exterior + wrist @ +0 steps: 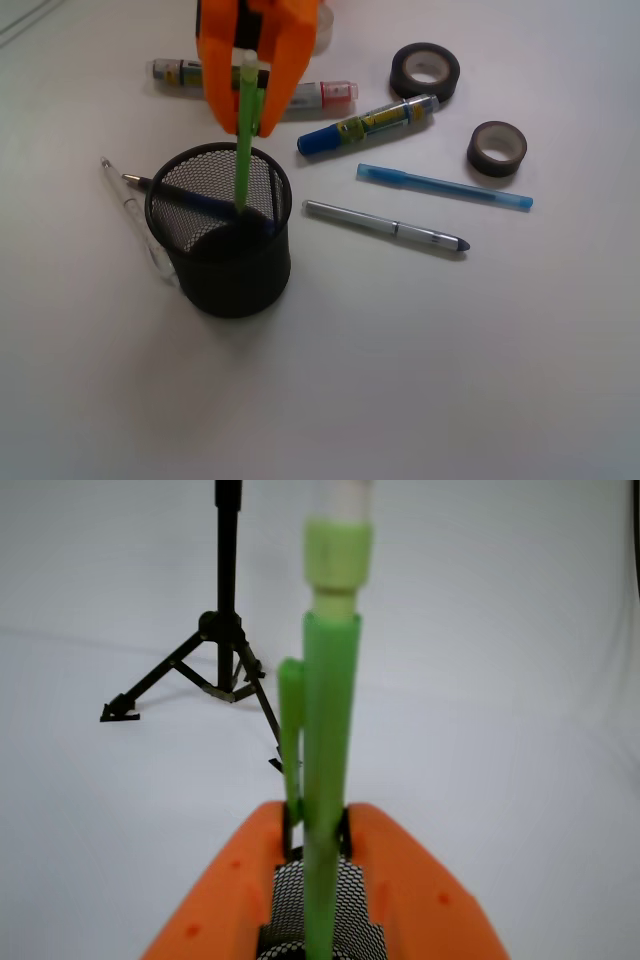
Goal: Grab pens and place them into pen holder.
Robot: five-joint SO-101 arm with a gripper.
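Observation:
My orange gripper (pixel 250 128) (pixel 318 828) hangs over the black mesh pen holder (pixel 235 272) (pixel 352 900), shut on a lime green pen (pixel 243 150) (pixel 330 730). That pen stands upright with its lower end inside the holder's mouth. A dark blue pen (pixel 200 205) lies on the table behind the holder, seen through its mesh, one end poking out past the left rim. A white pen (pixel 135 225) lies on the table against the holder's left side. Right of the holder lie a silver-grey pen (pixel 385 226) and a light blue pen (pixel 445 186).
Thick markers lie behind: blue-capped (pixel 365 125), red-capped (pixel 325 95), black-capped (pixel 175 72). Two dark tape rolls (pixel 425 70) (pixel 497 148) sit at the back right. In the wrist view a black tripod (pixel 225 650) stands on the white surface.

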